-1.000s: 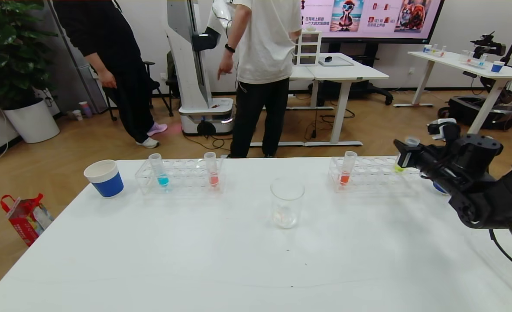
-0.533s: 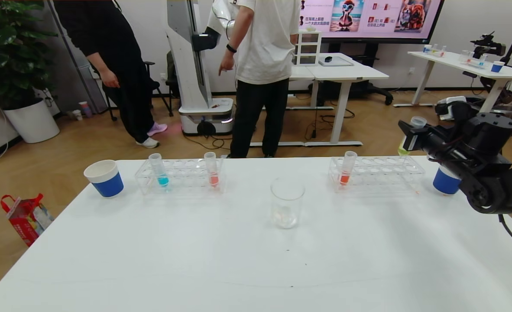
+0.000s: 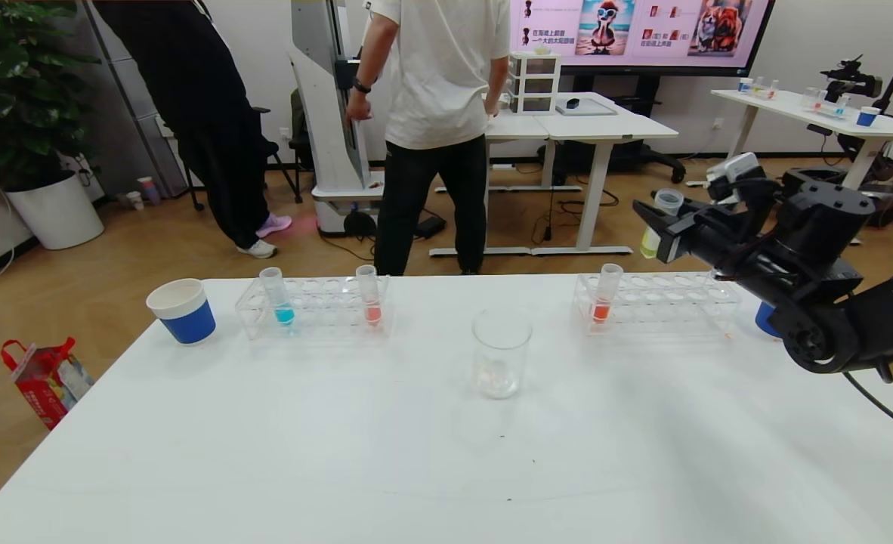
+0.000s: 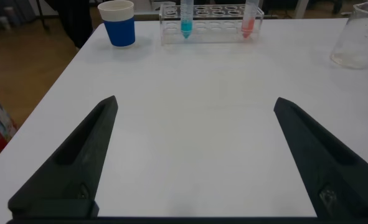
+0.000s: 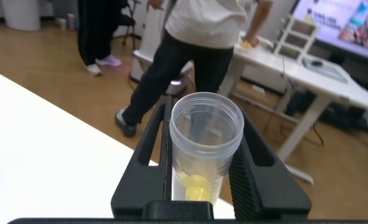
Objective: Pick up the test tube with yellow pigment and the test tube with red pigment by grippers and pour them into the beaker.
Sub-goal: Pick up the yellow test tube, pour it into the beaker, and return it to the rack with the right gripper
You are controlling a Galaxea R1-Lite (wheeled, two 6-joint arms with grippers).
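Note:
My right gripper [image 3: 662, 229] is shut on the test tube with yellow pigment [image 3: 659, 222], held upright in the air above the middle of the right rack [image 3: 658, 321]. The right wrist view shows the tube [image 5: 205, 146] between the fingers [image 5: 259, 168], yellow liquid at its bottom. The beaker [image 3: 501, 363] stands at the table's middle, lower and to the left of the tube. The test tube with red pigment [image 3: 369, 296] stands in the left rack [image 3: 314, 321]; it also shows in the left wrist view [image 4: 249, 15]. My left gripper [image 4: 195, 102] is open over bare table, out of the head view.
A blue-liquid tube [image 3: 276, 298] stands in the left rack, an orange-red tube [image 3: 605, 297] in the right rack. Blue paper cups stand at far left [image 3: 182, 310] and far right [image 3: 765, 321], the latter partly behind my right arm. Two people stand beyond the table.
My right gripper has lifted the yellow tube out of the right rack, then carried it up and to the left. The person in white has turned away.

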